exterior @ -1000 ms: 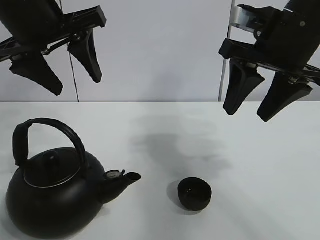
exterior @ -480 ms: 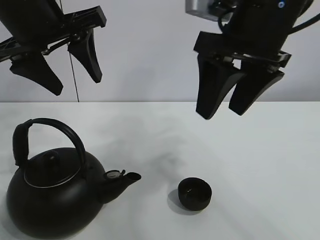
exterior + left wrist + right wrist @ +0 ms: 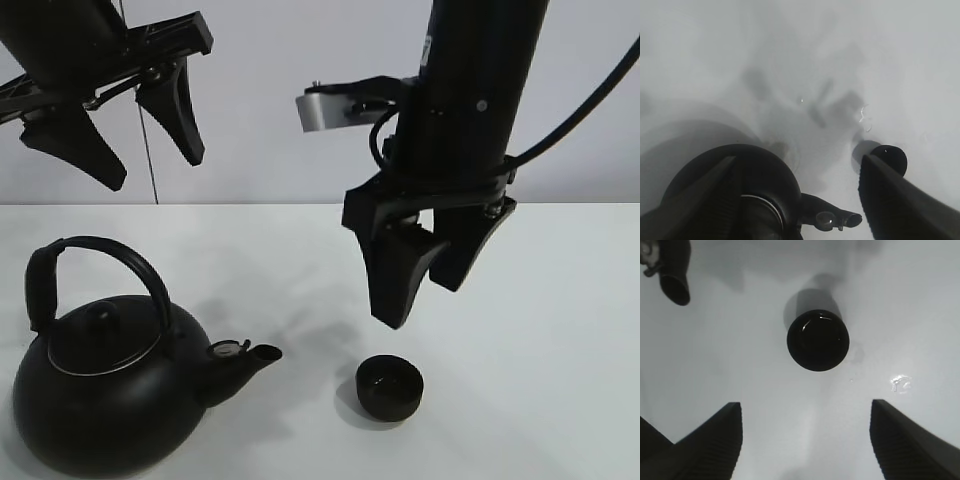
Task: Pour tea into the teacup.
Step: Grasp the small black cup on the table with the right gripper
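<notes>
The right claw (image 3: 420,303) has swung in from the right and dropped, jaws apart, over the teacup (image 3: 390,387) on the near middle of the worktop (image 3: 540,330), probably to steady it; the left claw (image 3: 155,172) hangs apart above the untouched kettle (image 3: 105,400).

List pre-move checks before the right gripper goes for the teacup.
1. Right gripper open: ok, jaws wide apart.
2. Teacup upright on the table: ok.
3. Right gripper over the teacup: ok, roughly; it hangs just above, not touching.
4. Kettle spout apart from the teacup: ok.
5. Left gripper open above the kettle handle, holding nothing: ok.
6. Teacup empty: cannot tell; the inside is black with a glint.
</notes>
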Robot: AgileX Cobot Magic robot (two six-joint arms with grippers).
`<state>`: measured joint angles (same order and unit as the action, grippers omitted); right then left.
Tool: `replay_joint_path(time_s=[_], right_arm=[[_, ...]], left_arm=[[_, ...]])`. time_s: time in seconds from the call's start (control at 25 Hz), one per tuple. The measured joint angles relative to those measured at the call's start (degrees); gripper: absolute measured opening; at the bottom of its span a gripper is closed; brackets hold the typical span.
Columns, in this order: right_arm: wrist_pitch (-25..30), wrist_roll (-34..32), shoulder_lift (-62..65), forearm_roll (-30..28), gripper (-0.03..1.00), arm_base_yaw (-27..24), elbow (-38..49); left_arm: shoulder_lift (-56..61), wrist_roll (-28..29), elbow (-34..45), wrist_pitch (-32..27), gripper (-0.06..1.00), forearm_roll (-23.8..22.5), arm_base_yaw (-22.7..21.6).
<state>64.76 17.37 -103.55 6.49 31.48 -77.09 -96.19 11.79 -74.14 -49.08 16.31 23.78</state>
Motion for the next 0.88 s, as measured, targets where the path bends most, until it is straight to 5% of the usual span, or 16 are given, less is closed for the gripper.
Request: replay_joint_path(time_s=[0.88], right_arm=[[-4.5, -1.1, -12.1, 0.2, 0.50, 0.1, -0.2]], left_arm=[[0.0, 0.0, 0.0, 0.3, 0.49, 0.0, 0.0]])
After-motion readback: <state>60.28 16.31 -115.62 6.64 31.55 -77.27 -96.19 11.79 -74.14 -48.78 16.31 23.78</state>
